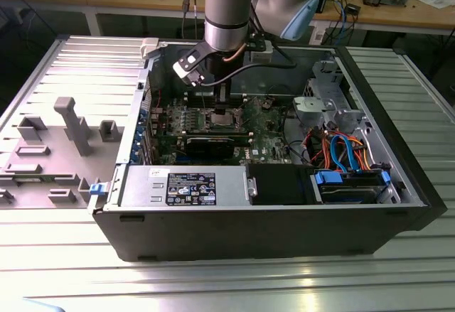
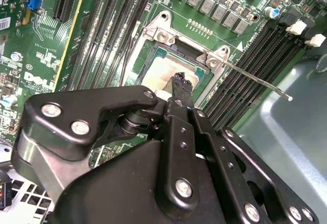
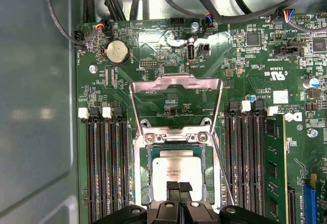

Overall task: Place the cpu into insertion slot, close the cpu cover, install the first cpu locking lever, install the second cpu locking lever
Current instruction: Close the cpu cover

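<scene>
Takes in, from the exterior view, an open computer case (image 1: pixel 270 237) lying on a ribbed metal table (image 1: pixel 213 283), with a grey fixture block (image 1: pixel 67 134) outside it at nine o'clock. Finds inside the case a green motherboard (image 1: pixel 270 134) at centre, a power supply (image 1: pixel 185 186) at seven o'clock, a blue-fronted drive bay (image 1: pixel 348 186) at five o'clock, and orange and blue cables (image 1: pixel 341 148) at three o'clock. Puts the gripper (image 1: pixel 222 102) down inside the case, just above the insertion slot (image 1: pixel 225 119), toward twelve o'clock on the board. Gains close detail in the second wrist view: black fingertips (image 2: pixel 180 78) pressed together with nothing seen between them, poised over the cpu (image 2: pixel 156 76), which is already seated in the silver-framed socket. Picks up there also a thin locking lever (image 2: pixel 258 81), standing free and slanting out over the black memory slots (image 2: pixel 250 55). Adds, in the first wrist view, the cpu cover (image 3: pixel 176 82) swung open on the side of the slot away from the gripper, its square window framing bare green board. Shows too the chip lying flat in the recess, with the closed tips at its near edge. Also catches a coin cell battery (image 3: pixel 117 52) beyond the cover, memory slots flanking the socket on both sides, and the lever running along one flank.
</scene>
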